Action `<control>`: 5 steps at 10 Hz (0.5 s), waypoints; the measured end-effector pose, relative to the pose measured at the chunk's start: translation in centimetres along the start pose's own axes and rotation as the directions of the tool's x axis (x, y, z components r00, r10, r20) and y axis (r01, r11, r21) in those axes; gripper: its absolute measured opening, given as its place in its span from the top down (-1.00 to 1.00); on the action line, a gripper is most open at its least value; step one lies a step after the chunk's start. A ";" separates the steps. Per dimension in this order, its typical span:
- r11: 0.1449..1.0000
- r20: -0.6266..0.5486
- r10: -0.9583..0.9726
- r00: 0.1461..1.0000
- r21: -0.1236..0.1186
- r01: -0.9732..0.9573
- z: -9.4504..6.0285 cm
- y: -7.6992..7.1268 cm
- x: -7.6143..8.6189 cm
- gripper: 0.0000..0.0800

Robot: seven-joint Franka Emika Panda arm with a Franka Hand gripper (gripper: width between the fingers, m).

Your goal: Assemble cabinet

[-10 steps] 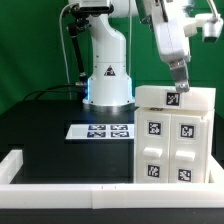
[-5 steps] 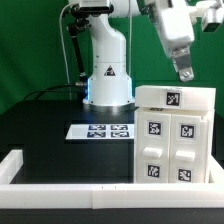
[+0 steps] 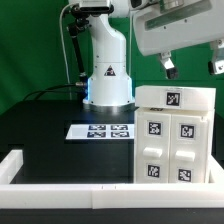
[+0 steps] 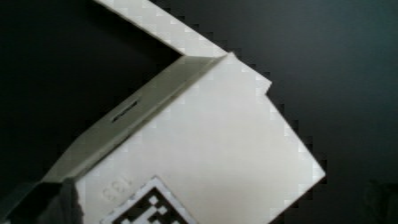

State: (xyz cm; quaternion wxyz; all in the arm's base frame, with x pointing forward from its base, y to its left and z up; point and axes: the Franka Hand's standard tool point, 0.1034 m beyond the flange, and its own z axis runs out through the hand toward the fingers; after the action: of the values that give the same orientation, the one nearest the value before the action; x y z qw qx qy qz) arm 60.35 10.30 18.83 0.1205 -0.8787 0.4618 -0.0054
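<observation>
The white cabinet (image 3: pixel 175 140) stands at the exterior view's right, against the low white rim. Its front carries several square tags, and its top panel (image 3: pixel 190 97) carries one more tag. My gripper (image 3: pixel 191 68) hangs above the cabinet top, clear of it. It is open and empty, with two dark fingertips (image 3: pixel 170 68) spread wide. The wrist view looks down on the cabinet's white top (image 4: pixel 196 140) and one corner of it, with part of a tag (image 4: pixel 157 205) at the frame edge.
The marker board (image 3: pixel 100 130) lies flat on the black table (image 3: pixel 50 125) in front of the robot base (image 3: pixel 107 80). A low white rim (image 3: pixel 70 172) runs along the table's near side.
My gripper has lifted off the cabinet's top panel and risen. The hand has turned, so both fingers now show spread apart. The cabinet has not moved.
</observation>
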 end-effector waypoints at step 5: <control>0.819 -0.013 -0.573 0.819 -0.058 0.572 0.1 0.4 0.3 -0.99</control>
State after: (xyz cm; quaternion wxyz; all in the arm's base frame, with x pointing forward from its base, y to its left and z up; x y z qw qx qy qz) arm 60.22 9.89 18.63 0.0838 -0.9794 0.1785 -0.0426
